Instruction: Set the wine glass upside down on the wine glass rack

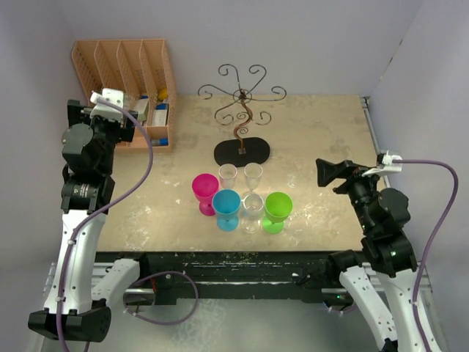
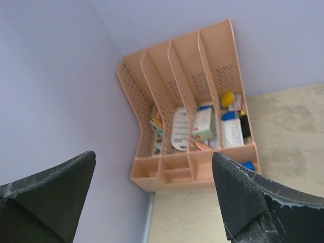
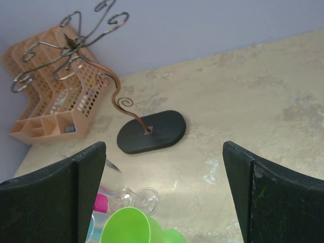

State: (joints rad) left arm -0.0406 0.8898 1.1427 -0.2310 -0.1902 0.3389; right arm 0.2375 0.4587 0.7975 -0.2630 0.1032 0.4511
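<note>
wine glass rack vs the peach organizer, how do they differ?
The wine glass rack is thin dark wire with curled arms on a black oval base; the peach organizer is perforated plastic with slotted walls. The rack's arms hold nothing; the organizer holds small items. The rack stands back-centre; the organizer sits in the far-left corner. Both stand upright.

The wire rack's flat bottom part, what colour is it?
Black. The rack base shows best in the right wrist view.

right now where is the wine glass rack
In the top view, the wine glass rack stands at the far middle of the table, just behind the cluster of glasses, with the peach organizer off to its left in the far corner.
</note>
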